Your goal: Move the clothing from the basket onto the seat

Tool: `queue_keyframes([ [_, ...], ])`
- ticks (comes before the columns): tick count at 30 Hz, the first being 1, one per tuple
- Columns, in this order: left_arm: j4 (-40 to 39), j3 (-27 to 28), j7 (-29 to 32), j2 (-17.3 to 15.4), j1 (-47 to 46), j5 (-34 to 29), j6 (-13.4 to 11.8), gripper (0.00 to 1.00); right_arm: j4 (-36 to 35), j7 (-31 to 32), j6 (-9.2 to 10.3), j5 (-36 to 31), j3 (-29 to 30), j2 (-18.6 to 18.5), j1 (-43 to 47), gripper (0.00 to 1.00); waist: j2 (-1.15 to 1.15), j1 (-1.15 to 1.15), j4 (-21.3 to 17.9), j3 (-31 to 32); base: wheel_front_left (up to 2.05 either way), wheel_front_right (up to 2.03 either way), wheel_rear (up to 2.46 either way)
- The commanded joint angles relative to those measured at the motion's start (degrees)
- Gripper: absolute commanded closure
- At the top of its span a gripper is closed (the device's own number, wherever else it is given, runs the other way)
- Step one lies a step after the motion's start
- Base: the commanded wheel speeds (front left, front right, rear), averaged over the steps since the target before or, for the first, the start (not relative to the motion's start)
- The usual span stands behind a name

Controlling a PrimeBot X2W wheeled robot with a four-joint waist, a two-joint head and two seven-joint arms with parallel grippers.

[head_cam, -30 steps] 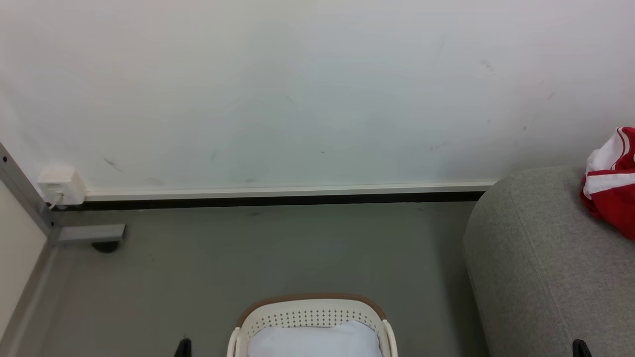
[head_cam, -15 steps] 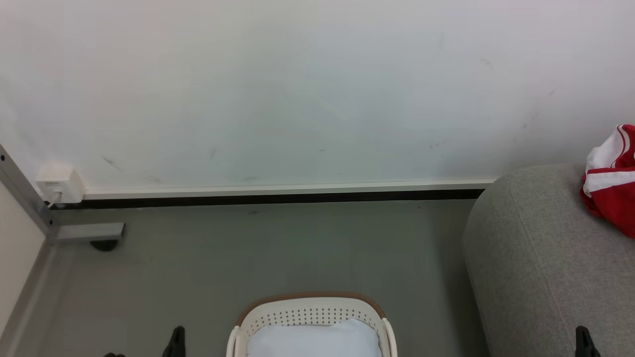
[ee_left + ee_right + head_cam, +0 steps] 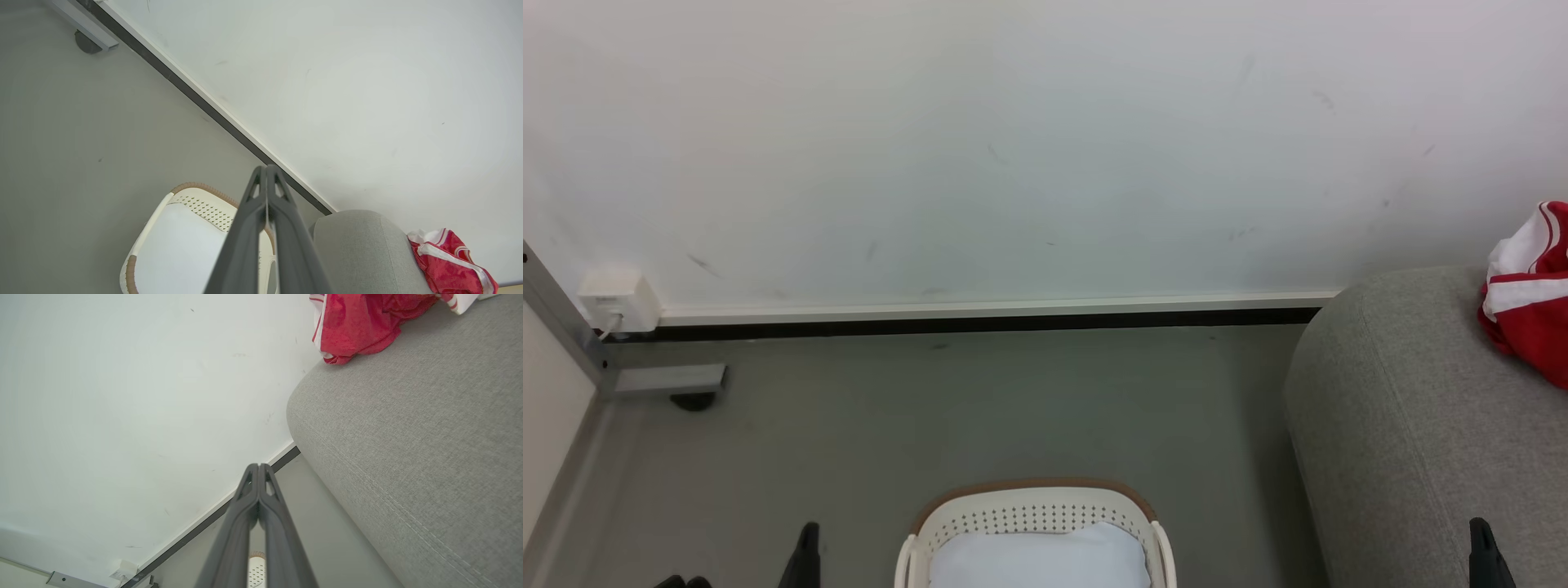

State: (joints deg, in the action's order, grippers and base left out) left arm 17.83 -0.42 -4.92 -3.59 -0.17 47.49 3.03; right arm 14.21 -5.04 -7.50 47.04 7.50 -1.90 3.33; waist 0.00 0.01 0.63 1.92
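The clothing (image 3: 1532, 298), soft red fabric with white panels and thin white stripes, lies crumpled on top of the sofa (image 3: 1413, 441), close to the wall (image 3: 1013, 163) and out of the basket (image 3: 1029, 518). The sofa is light grey woven upholstery with a rounded end and a stitched seam along its edge. The basket is oval cream plastic with perforated walls and a brown rim. It stands on the smooth grey floor (image 3: 980, 408) just beside the sofa's end, with a plain pale cloth (image 3: 1037, 562) filling it. A broad strip of bare floor runs from the basket to the dark baseboard (image 3: 980, 325). The left gripper (image 3: 266, 168) hangs to the left of the basket, its two long dark fingers pressed together on nothing. The right gripper (image 3: 258, 466) sits over the sofa's near part, its fingers likewise pressed together and empty. The clothing is well apart from both, farther along the sofa beyond the right fingers.
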Motion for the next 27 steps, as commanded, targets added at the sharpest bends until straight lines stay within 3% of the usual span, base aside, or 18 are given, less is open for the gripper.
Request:
queue_keyframes([
  [1,-0.91,0.56,0.53,-0.05,-1.51,2.2,0.5,1.0,-0.79,0.58,0.01,2.4,-0.05,-0.67,-1.86,1.0,0.0,0.0,-0.01,-0.04,0.0,0.0,0.0],
  [27,-2.1,3.13,4.84,0.2,-3.42,18.63,2.09,1.0,-0.64,4.91,0.01,19.01,-0.41,-0.91,-5.02,1.0,0.0,-0.01,-0.2,-0.67,0.0,0.0,0.0],
])
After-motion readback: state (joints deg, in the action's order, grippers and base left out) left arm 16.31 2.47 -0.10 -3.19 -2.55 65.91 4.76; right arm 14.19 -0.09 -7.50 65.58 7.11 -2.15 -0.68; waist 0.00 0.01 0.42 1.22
